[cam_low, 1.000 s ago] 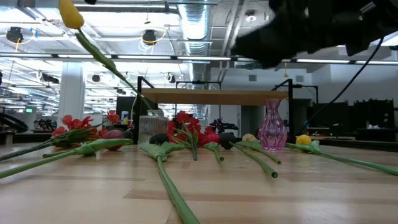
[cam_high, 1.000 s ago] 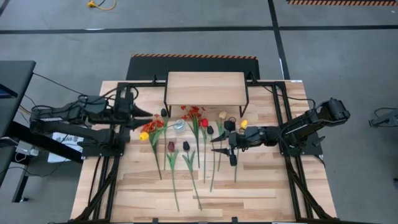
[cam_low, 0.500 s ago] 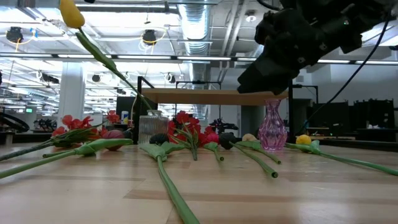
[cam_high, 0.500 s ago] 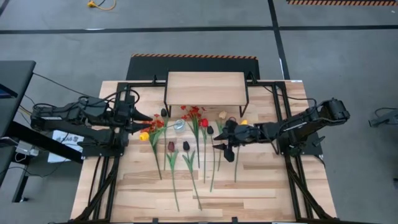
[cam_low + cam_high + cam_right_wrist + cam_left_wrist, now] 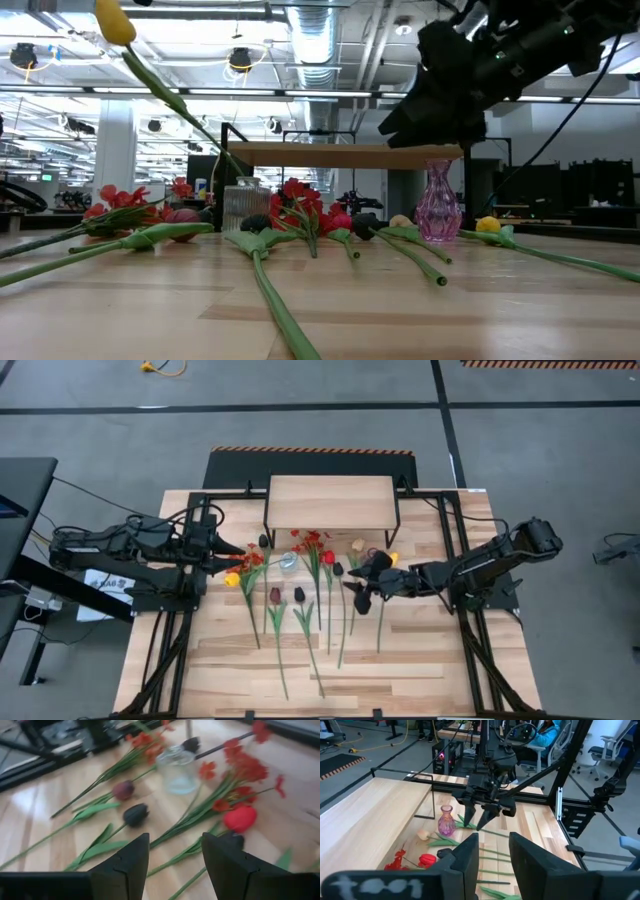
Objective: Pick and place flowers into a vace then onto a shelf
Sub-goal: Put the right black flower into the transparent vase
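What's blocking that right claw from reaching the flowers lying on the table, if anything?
Nothing visible does. The right gripper hangs open above the flowers, and its wrist view shows them lying uncovered just ahead of its fingers.

We log: slatted wood surface [image 5: 230,670]; on it, flowers [image 5: 300,600] strewn mid-area, clear glass jar [image 5: 288,562], pink vase [image 5: 437,203], shelf [image 5: 331,501] at rear.

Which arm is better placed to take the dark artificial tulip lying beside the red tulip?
Right. The right gripper, jaws open, hovers close beside the dark artificial tulip; the left gripper waits farther off, beyond the clear glass jar.
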Controlling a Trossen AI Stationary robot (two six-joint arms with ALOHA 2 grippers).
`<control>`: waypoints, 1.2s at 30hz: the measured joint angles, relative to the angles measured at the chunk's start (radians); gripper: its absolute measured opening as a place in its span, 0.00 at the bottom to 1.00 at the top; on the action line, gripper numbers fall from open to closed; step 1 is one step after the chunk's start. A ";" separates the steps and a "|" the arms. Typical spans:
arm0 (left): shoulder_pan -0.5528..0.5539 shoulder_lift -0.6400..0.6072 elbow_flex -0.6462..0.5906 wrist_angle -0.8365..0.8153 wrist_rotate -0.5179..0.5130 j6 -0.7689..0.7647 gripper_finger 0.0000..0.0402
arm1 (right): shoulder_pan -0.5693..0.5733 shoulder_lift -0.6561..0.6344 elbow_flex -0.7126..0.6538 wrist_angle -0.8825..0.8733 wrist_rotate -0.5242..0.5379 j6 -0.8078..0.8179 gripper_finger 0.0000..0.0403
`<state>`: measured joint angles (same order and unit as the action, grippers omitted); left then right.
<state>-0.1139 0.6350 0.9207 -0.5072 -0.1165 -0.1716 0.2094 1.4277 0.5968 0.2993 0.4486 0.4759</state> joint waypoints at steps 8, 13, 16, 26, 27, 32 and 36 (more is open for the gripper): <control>0.000 0.000 0.000 0.000 0.000 -0.017 0.24 | 0.037 0.000 0.000 0.000 0.050 0.036 0.43; 0.000 0.000 0.000 0.000 0.000 -0.017 0.24 | 0.041 0.033 0.000 0.019 0.051 0.042 0.43; 0.000 0.005 0.000 0.001 0.000 -0.017 0.24 | 0.037 0.089 0.010 0.038 0.050 0.042 0.43; 0.000 0.024 -0.001 0.000 0.001 -0.017 0.24 | 0.004 0.273 0.119 0.016 -0.006 0.024 0.43; 0.000 0.028 -0.001 0.001 0.001 -0.018 0.24 | 0.001 0.286 0.127 0.009 -0.006 0.024 0.43; 0.000 0.044 -0.001 0.002 0.001 -0.024 0.24 | -0.016 0.351 0.177 -0.060 -0.007 0.038 0.43; 0.000 0.052 -0.001 0.000 0.001 -0.026 0.24 | -0.024 0.394 0.219 -0.126 -0.007 0.053 0.43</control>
<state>-0.1135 0.6865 0.9199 -0.5076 -0.1154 -0.1974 0.1851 1.8220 0.8156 0.1733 0.4421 0.5286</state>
